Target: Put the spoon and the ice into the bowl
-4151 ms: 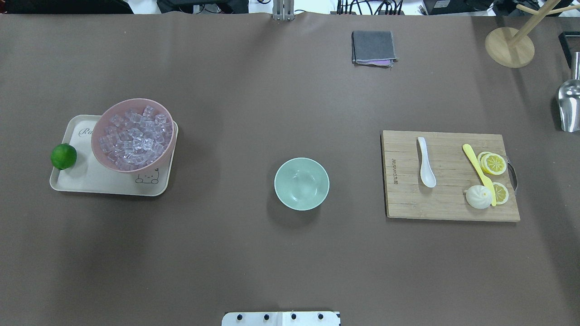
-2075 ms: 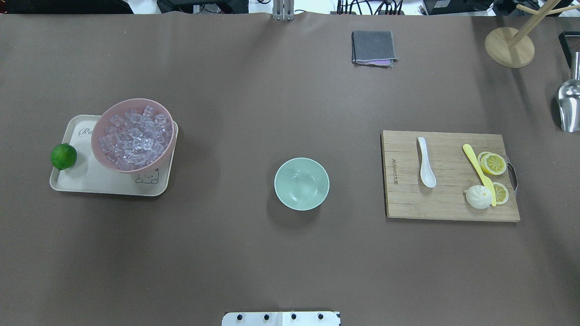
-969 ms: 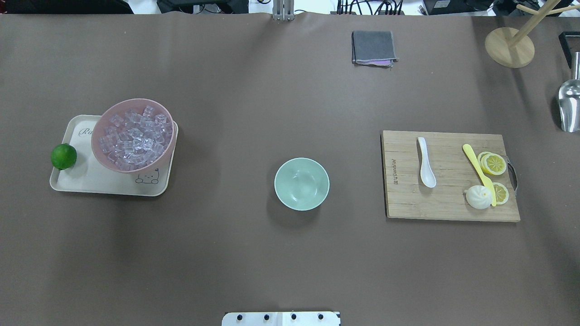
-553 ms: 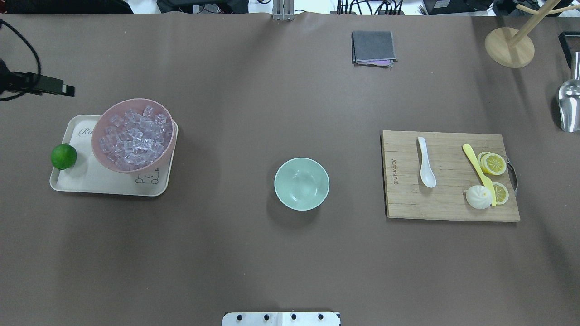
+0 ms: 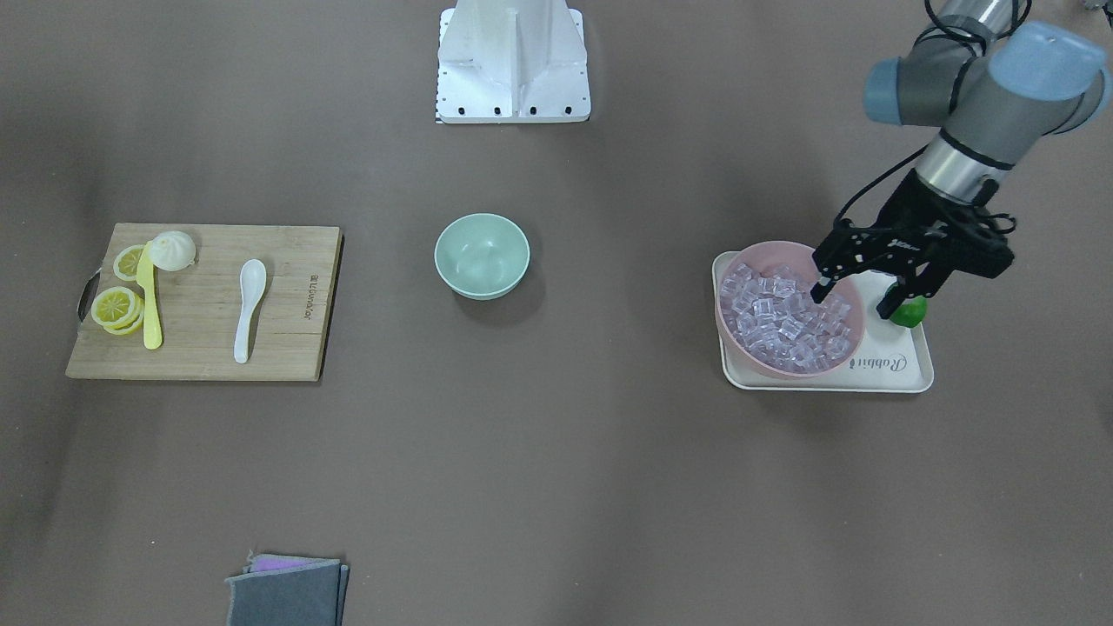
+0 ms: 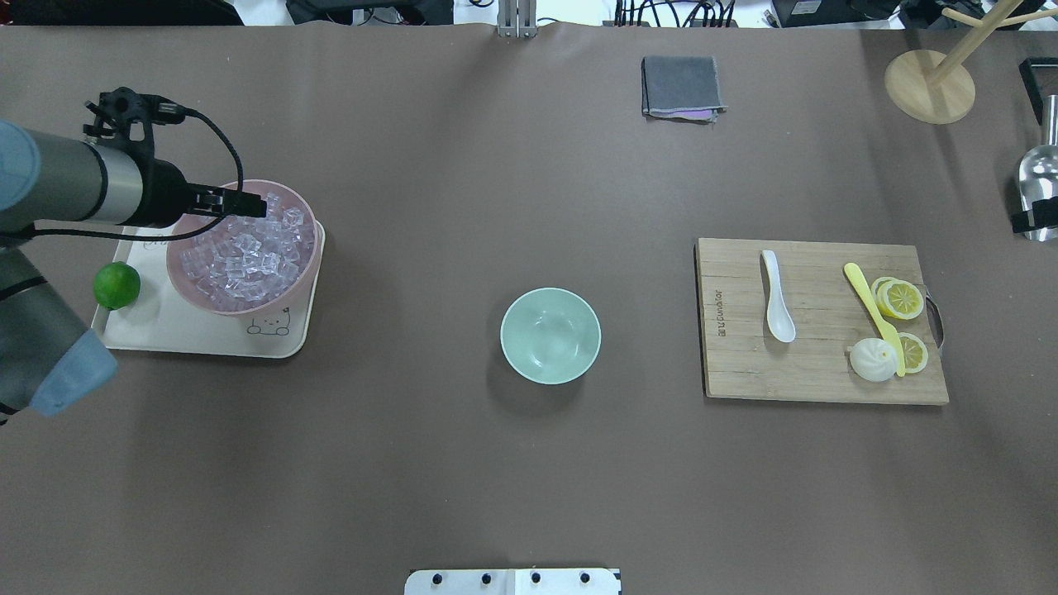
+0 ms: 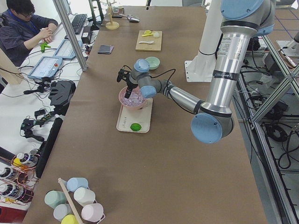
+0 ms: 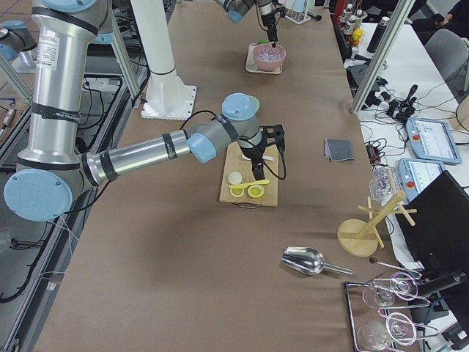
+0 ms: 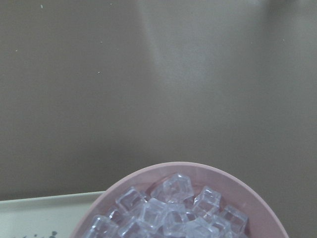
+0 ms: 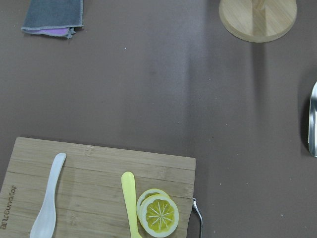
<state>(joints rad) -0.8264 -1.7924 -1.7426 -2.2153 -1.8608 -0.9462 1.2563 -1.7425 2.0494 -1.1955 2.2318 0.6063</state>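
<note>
The white spoon [image 6: 777, 302] lies on the wooden cutting board [image 6: 826, 376], at right; it also shows in the front view [image 5: 246, 309] and the right wrist view [image 10: 47, 198]. The mint-green bowl [image 6: 550, 335] stands empty mid-table. The ice [image 6: 248, 256] fills the pink bowl [image 6: 172, 266] on a cream tray [image 6: 165, 335]. My left gripper [image 5: 854, 300] is open and empty, hovering over the pink bowl's rim and the ice. My right gripper [image 8: 256, 170] hangs high near the cutting board; I cannot tell whether it is open or shut.
A lime [image 6: 116, 285] sits on the tray's left edge. A yellow knife [image 6: 868, 306], lemon slices [image 6: 899, 299] and a white bun [image 6: 873, 359] share the board. A grey cloth [image 6: 681, 85], wooden stand [image 6: 929, 86] and metal scoop [image 6: 1040, 198] lie at the far side.
My left arm has come in from the left and its gripper now hangs over the pink bowl of ice. A black part has appeared at the overhead view's right edge.
</note>
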